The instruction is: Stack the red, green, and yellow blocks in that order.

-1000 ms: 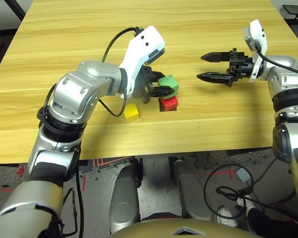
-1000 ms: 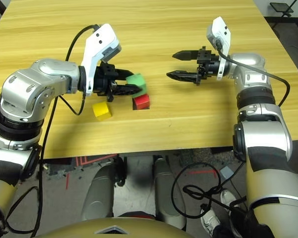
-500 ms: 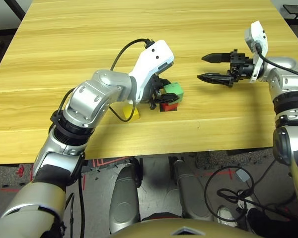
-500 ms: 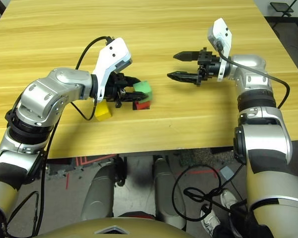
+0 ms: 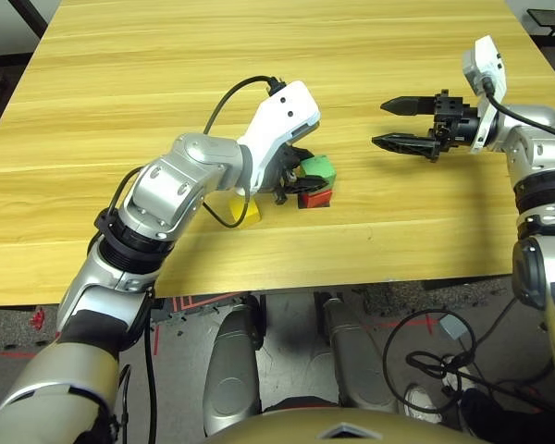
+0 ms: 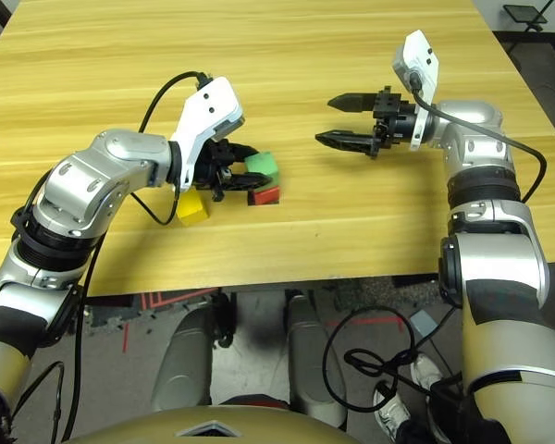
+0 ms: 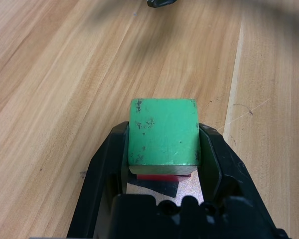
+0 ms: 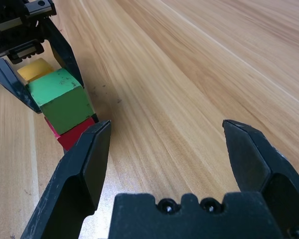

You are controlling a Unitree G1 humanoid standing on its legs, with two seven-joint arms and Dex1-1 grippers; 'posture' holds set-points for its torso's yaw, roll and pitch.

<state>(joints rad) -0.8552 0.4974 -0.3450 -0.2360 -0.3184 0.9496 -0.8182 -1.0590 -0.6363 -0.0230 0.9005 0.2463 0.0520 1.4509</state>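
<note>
Left gripper (image 7: 163,149) pinched the green block (image 7: 163,130) between its fingers, the block sitting on the red block (image 5: 315,196). Just left of the stack, the yellow block (image 6: 192,207) lay on the table (image 5: 166,83). Right gripper (image 5: 394,123) hovered well apart to the right, fingers spread.

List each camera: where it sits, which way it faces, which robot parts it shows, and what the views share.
Left eye and right eye views: on the head, looking forward and down at the table over both silver forearms.
Left wrist view: along the left gripper, shut on the green block sitting on the red block.
Right wrist view: along the open right gripper, facing the stack and the yellow block.
Shared: the green block on the red one appears in every view.
</note>
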